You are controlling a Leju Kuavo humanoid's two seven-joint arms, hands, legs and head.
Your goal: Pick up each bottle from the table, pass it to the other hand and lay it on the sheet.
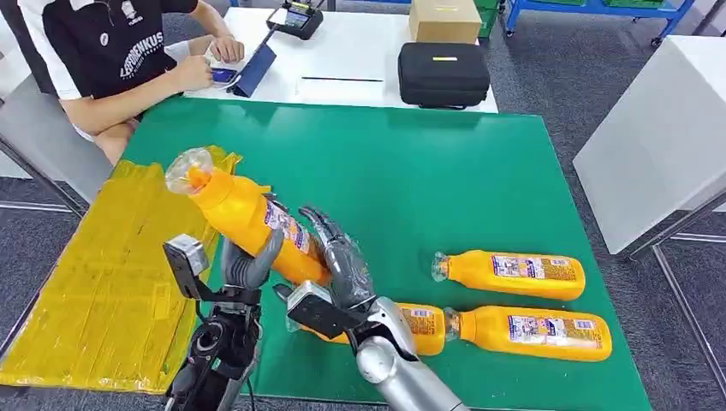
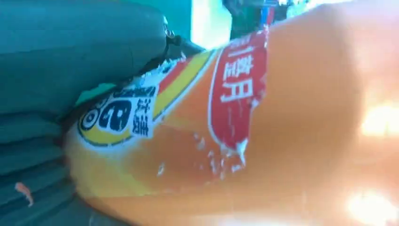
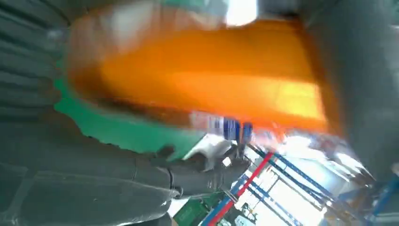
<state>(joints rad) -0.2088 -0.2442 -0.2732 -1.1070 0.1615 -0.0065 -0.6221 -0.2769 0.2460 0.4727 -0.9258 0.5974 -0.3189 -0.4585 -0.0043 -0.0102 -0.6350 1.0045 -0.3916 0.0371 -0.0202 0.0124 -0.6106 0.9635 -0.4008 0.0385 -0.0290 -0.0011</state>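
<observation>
Both hands grasp one orange bottle (image 1: 244,214) in the air above the green counter (image 1: 428,171), at the edge of the yellow sheet (image 1: 103,282). The left hand (image 1: 248,265) wraps fingers under it; the right hand (image 1: 342,261) clasps its lower end. Three more bottles (image 1: 514,274) lie on the counter.

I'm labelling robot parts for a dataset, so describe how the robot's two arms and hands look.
The right arm is a smooth silver tube with a rounded joint, ending in a dark grey hand with slender segmented fingers. The left arm shows black, cabled mechanics, and the left hand is grey. Each wrist carries a small boxy silver-and-black camera module. Wrist views show grey ribbed covers.
</observation>
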